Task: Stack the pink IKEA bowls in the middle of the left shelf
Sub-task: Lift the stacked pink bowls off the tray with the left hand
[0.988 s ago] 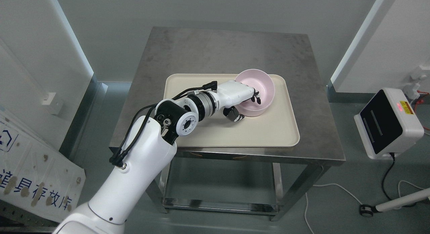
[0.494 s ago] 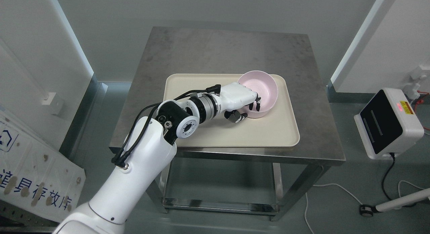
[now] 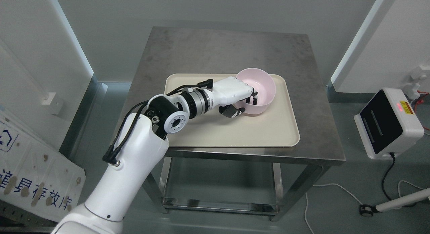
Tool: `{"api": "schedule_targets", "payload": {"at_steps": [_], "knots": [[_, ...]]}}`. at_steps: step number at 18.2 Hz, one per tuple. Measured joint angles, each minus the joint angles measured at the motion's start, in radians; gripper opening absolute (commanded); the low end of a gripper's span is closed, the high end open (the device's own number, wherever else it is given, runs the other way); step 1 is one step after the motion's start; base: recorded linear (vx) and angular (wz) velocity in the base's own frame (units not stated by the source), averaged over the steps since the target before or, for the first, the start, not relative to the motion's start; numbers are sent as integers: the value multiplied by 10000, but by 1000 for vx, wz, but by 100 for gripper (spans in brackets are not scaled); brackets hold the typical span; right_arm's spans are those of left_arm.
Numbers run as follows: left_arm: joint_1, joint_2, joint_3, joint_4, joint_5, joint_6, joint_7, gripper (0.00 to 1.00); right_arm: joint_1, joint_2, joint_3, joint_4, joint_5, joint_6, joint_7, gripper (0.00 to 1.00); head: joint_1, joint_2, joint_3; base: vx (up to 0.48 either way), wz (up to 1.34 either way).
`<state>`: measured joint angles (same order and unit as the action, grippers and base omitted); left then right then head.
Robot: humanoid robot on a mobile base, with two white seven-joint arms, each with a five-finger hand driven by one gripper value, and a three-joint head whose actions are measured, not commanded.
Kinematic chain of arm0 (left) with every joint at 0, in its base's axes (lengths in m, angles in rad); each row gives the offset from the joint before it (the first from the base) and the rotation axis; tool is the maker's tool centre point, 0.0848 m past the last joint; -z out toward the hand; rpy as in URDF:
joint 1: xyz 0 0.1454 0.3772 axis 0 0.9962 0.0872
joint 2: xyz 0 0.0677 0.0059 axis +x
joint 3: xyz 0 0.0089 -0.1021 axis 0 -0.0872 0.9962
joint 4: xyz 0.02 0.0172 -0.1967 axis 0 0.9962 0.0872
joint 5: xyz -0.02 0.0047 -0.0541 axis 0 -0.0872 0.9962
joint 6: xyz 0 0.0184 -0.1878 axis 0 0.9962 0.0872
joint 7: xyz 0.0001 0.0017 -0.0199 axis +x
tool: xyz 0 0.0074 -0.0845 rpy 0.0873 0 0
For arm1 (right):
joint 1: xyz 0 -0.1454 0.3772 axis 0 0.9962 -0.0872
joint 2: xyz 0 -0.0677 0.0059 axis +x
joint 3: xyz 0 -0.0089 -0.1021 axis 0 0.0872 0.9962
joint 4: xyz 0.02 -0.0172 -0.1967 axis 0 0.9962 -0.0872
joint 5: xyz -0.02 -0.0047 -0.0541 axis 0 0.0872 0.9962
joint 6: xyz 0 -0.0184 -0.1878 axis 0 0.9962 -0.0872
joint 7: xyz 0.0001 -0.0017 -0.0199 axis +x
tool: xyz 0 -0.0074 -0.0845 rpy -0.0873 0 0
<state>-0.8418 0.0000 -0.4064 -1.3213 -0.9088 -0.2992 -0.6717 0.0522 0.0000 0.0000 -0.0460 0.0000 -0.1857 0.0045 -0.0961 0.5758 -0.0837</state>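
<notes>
L hand (image 3: 235, 94) grips bowl (image 3: 260, 88) by its near-left rim, fingers inside, thumb outside. Bowl tilted, at upper right of tray (image 3: 268, 136), frame center. Tray on steel table (image 3: 218, 49).

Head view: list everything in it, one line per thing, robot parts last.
pink bowl: one, pink, far right part of the tray, tilted, its near-left rim gripped.
tray: one, cream, on the table.
table: one, grey metal, centre.
white device: one, white with a black face, right of the table.
cables: several, black and white, floor at lower right.
sign board: one, white with blue print, lower left.
left hand: one, white with dark fingertips, fingers over the bowl's rim, thumb outside.
</notes>
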Motion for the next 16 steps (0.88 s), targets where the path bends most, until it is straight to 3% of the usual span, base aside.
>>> {"api": "schedule_targets", "payload": {"at_steps": [16], "knots": [[1238, 0, 2255, -709, 2068, -2034, -112, 6, -1, 0, 0, 0, 0, 0, -23, 100, 0, 0, 0, 0, 0]]}}
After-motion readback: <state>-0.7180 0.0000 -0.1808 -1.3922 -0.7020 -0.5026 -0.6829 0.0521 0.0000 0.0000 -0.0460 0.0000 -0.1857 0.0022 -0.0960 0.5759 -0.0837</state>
